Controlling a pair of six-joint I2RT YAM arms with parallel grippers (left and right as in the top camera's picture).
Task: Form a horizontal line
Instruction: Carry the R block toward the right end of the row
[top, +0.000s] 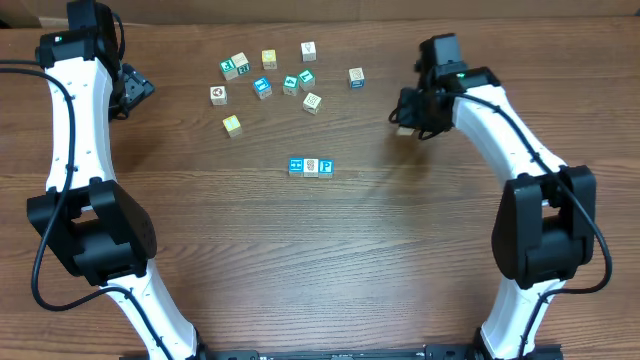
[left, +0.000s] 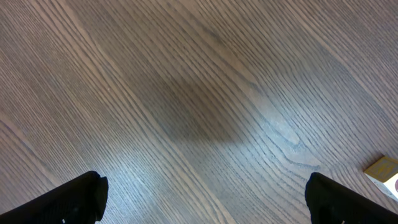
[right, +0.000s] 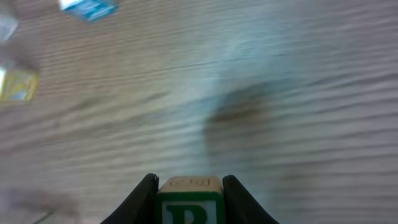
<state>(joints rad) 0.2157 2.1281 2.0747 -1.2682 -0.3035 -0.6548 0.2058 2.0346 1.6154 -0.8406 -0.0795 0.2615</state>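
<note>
A short horizontal line (top: 310, 166) of three small cubes lies mid-table: a blue one, a white one with a grey picture, and a blue-letter one. My right gripper (top: 408, 126) hovers to the right of it and farther back, shut on a wooden cube (right: 189, 198) whose face has a green frame and a green letter. In the right wrist view this cube fills the gap between both fingers (right: 144, 194) of the right gripper (right: 189, 186), and the table below is blurred. My left gripper (top: 135, 90) stands open at the far left, with bare table between its fingertips (left: 74, 200).
Several loose cubes (top: 270, 75) are scattered across the back of the table, among them a yellow one (top: 232, 124) nearest the row. One cube (left: 384, 172) shows at the right edge of the left wrist view. Both arms' white links run along the table's sides.
</note>
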